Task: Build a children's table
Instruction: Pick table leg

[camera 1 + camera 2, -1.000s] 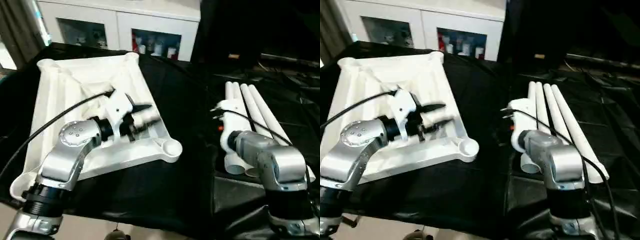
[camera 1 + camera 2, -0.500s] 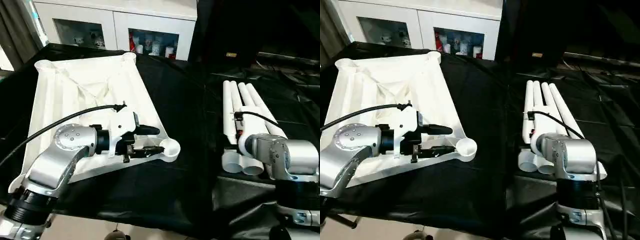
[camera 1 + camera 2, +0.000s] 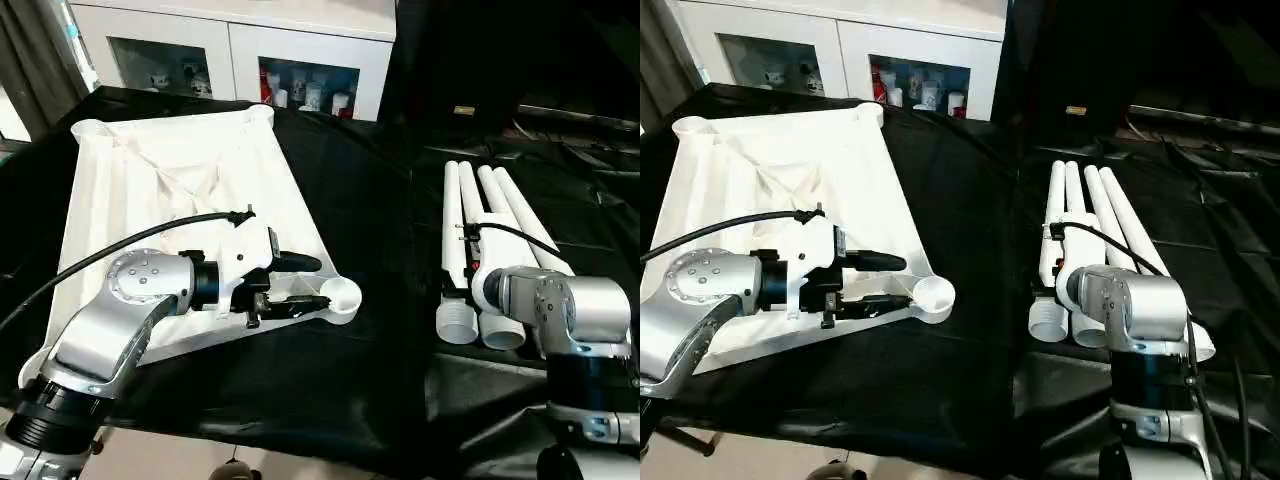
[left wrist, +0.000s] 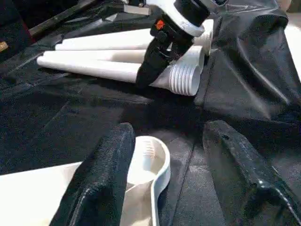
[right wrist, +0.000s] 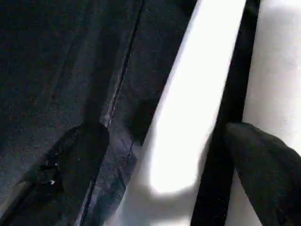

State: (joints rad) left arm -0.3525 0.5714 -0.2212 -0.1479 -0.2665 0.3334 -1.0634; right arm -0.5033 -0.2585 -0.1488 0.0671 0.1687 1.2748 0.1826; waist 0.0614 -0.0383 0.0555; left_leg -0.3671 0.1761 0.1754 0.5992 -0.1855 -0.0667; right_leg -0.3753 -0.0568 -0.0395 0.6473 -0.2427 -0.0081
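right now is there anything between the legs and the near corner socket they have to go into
Nothing visible does. Only bare black cloth lies between the legs and the near corner socket. The left gripper sits at that socket, its fingers straddling the rim.

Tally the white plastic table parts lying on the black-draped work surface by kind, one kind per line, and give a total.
White plastic rectangular tabletop, ribbed underside up: 1
Long white tapered tube legs, lying side by side: 4
Total: 5
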